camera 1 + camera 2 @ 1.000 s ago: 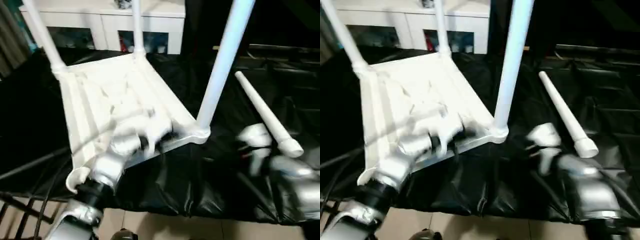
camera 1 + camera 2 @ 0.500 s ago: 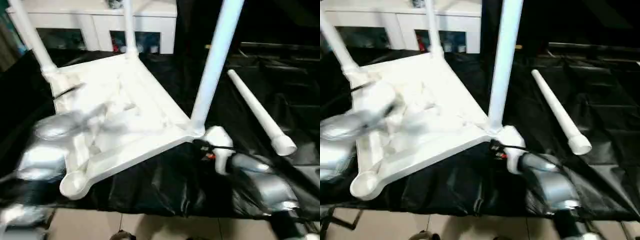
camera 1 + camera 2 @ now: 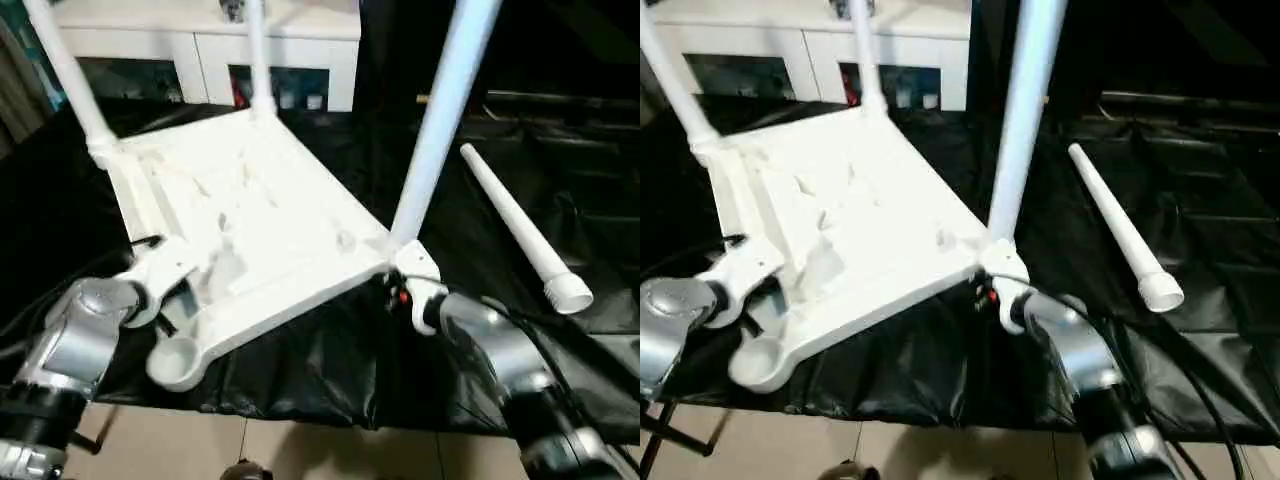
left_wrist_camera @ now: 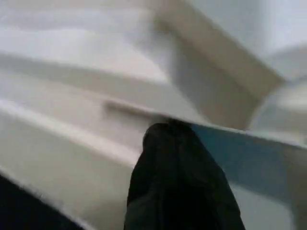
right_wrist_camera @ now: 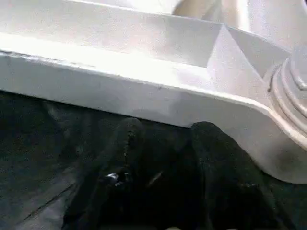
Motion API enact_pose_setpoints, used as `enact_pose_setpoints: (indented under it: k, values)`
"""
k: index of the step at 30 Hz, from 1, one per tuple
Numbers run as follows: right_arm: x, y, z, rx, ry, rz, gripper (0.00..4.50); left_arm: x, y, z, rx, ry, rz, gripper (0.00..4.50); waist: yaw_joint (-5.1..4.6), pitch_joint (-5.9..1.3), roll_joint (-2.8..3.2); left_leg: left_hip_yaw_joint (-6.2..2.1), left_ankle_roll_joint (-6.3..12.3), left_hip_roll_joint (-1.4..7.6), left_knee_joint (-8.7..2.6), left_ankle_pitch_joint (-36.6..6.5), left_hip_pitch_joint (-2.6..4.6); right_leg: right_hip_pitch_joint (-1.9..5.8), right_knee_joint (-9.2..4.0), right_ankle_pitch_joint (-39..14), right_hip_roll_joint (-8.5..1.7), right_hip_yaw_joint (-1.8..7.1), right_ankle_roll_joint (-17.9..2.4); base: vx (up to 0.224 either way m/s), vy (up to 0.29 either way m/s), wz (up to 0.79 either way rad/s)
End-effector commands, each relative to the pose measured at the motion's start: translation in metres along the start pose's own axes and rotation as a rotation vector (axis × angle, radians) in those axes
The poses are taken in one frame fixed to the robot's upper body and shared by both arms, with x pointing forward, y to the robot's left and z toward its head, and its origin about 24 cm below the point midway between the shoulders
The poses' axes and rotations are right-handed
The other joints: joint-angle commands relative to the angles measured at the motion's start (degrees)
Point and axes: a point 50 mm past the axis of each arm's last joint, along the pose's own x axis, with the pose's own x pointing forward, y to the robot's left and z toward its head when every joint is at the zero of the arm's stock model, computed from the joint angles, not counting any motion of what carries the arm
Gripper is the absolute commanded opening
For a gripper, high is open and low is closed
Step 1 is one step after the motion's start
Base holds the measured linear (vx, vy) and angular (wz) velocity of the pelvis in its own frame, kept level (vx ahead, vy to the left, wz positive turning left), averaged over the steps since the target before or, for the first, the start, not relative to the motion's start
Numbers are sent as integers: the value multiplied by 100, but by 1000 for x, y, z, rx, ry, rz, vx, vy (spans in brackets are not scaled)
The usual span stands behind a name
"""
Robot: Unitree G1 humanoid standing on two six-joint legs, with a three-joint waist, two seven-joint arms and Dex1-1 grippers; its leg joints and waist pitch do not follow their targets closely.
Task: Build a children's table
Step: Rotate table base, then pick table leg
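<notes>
White children's table [image 3: 260, 220] lies upside down, three legs upright.

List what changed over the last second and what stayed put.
The left gripper left the middle of the upturned children's table for its left edge, by the empty leg socket, and has shut. The right gripper moved from beside the loose leg to the table's near right corner, under the fitted leg. Table and three fitted legs turned slightly; loose leg kept its place.

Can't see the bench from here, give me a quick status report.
Left gripper shut at upturned tabletop's edge. Right gripper at near corner. Three legs fitted; fourth leg loose on the black sheet.
</notes>
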Motion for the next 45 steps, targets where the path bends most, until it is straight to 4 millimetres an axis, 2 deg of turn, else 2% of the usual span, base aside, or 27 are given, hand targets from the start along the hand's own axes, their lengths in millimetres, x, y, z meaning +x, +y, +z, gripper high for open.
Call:
enact_pose_setpoints:
  k: [1, 2, 3, 4, 5, 6, 8, 9, 10, 12, 13, 15, 16, 17, 19, 21, 22, 23, 24, 25, 28, 32, 36, 40, 41, 42, 45]
  values:
    - [1, -5, 3, -15, -6, -28, 152, 2, -8, -3, 45, 28, -96, 0, -4, -347, 65, -138, -226, 160, -440, -2080, 119, 171, -428, -1922, -297, 230, -946, 0, 0, 0]
    - [6, -8, 5, -32, -3, -28, 131, -3, -14, 2, 121, 21, -220, 0, -1, -351, 74, -152, -232, 160, -444, -2046, 113, 178, -421, -1896, -315, 228, -966, 0, 0, 0]
    - [7, -9, 6, -37, -2, -30, 131, -5, -16, 2, 139, 19, -259, 0, -2, -365, 61, -156, -230, 164, -444, -2022, 115, 181, -414, -1873, -329, 229, -997, 0, 0, 0]
    - [7, -9, 6, -40, -1, -31, 122, -6, -17, 3, 146, 19, -275, 0, -33, -354, 66, -161, -236, 161, -451, -1946, 80, 203, -386, -1743, -319, 226, -1058, 0, 0, 0]
    - [8, -10, 6, -44, 0, -33, 112, -7, -19, 3, 159, 15, -315, 0, -38, -353, 63, -152, -236, 166, -450, -1926, 84, 199, -382, -1698, -310, 228, -1067, 0, 0, 0]
    - [13, -12, 9, -61, 2, -37, 103, -14, -30, 8, 188, -17, -456, 0, -25, -362, 100, -134, -250, 173, -433, -1922, 138, 165, -379, -1582, -316, 243, -1134, 0, 0, 0]
    - [18, -14, 12, -59, 0, -42, 83, -20, -43, 18, 204, -81, -603, 0, -50, -361, 99, -123, -290, 164, -432, -1983, 126, 176, -358, -1607, -317, 234, -1281, 0, 0, 0]
    - [19, -14, 12, -57, -1, -43, 76, -20, -44, 19, 204, -89, -619, 0, -59, -356, 103, -107, -290, 160, -422, -2016, 144, 151, -360, -1565, -293, 240, -1299, 0, 0, 0]
    - [21, -14, 14, -60, -3, -45, 76, -20, -51, 25, 205, -120, -657, 0, -53, -362, 158, -121, -304, 158, -422, -1948, 119, 191, -319, -1384, -294, 241, -1315, 0, 0, 0]
    - [23, -14, 16, -65, -5, -48, 63, -20, -60, 34, 205, -159, -699, 0, -75, -385, 139, -107, -300, 152, -411, -1845, 122, 209, -300, -1109, -275, 232, -1373, 0, 0, 0]
    - [26, -14, 18, -77, -10, -52, 40, -17, -72, 45, 209, -210, -744, 0, -101, -385, 169, -99, -302, 158, -408, -1788, 110, 222, -286, -981, -283, 237, -1427, 0, 0, 0]
    - [28, -14, 19, -79, -13, -53, 28, -14, -78, 51, 210, -234, -759, 0, -119, -386, 140, -101, -271, 140, -395, -1745, 92, 255, -286, -949, -273, 227, -1454, 0, 0, 0]
    - [29, -13, 19, -79, -17, -53, 23, -11, -83, 55, 210, -249, -766, 0, -123, -392, 190, -107, -268, 143, -393, -1725, 89, 263, -278, -918, -279, 227, -1459, 0, 0, 0]
    - [31, -11, 21, -76, -28, -52, 14, -4, -91, 65, 217, -280, -764, 0, -150, -386, 162, -82, -234, 130, -373, -1737, 104, 251, -313, -934, -255, 230, -1459, 0, 0, 0]
    - [32, -10, 21, -73, -34, -52, 5, 3, -95, 72, 220, -297, -743, 0, -145, -392, 156, -86, -182, 128, -367, -1673, 92, 268, -312, -956, -264, 231, -1457, 0, 0, 0]
    - [31, -14, 20, -66, -42, -92, 5, 20, -93, 84, 197, -318, -620, 0, -169, -379, 184, -80, -171, 118, -359, -1787, 110, 249, -345, -1092, -238, 227, -1407, 0, 0, 0]
    - [31, -14, 20, -65, -42, -94, 5, 21, -92, 84, 196, -319, -614, 0, -171, -384, 165, -81, -170, 120, -356, -1807, 116, 258, -356, -1133, -246, 230, -1379, 0, 0, 0]
    - [28, -19, 19, -60, -46, -138, 5, 32, -87, 93, 176, -339, -516, 0, -182, -386, 158, -101, -149, 106, -362, -1740, 75, 287, -363, -1249, -247, 216, -1300, 0, 0, 0]
    - [27, -21, 19, -58, -47, -157, 5, 34, -86, 95, 169, -345, -492, 0, -172, -397, 154, -93, -146, 109, -351, -1748, 108, 272, -374, -1270, -249, 218, -1285, 0, 0, 0]
    - [24, -26, 18, -42, -49, -194, 5, 37, -82, 98, 158, -356, -455, 0, -177, -390, 150, -101, -122, 108, -351, -1708, 91, 275, -374, -1297, -254, 217, -1283, 0, 0, 0]
    - [15, -38, 16, 4, -66, -267, 5, 37, -78, 100, 155, -379, -427, 0, -159, -404, 148, -109, -101, 115, -348, -1658, 86, 285, -376, -1387, -264, 209, -1233, 0, 0, 0]
    - [3, -51, 13, 51, -83, -341, 5, 34, -77, 100, 147, -459, -419, 0, -124, -414, 149, -99, -21, 120, -334, -1446, 64, 288, -352, -1091, -252, 204, -1273, 0, 0, 0]
    - [-9, -63, 16, 82, -95, -410, 5, 33, -73, 99, 142, -525, -366, 0, -122, -416, 146, -93, -3, 122, -334, -1467, 76, 276, -346, -1070, -242, 200, -1278, 0, 0, 0]
    - [-26, -81, 23, 86, -67, -457, 42, 19, -66, 109, 19, -669, -297, 0, -116, -396, 143, -88, -19, 133, -333, -1527, 76, 278, -350, -1189, -245, 199, -1291, 0, 0, 0]
    - [-30, -87, 25, 88, -58, -474, 49, 14, -67, 111, -22, -699, -312, 0, -114, -392, 118, -71, -22, 132, -323, -1588, 98, 259, -363, -1335, -246, 201, -1294, 0, 0, 0]
    - [-36, -94, 28, 81, -48, -505, 59, 9, -67, 113, -37, -719, -317, 32, -117, -387, 83, -74, -11, 135, -326, -1562, 84, 268, -364, -1380, -252, 199, -1300, 0, 0, 0]
    - [-51, -113, 42, 54, -54, -573, 85, 1, -69, 118, -52, -748, -265, 46, -110, -369, 77, -62, 37, 124, -310, -1540, 79, 247, -393, -1633, -243, 197, -1199, 0, 0, 0]
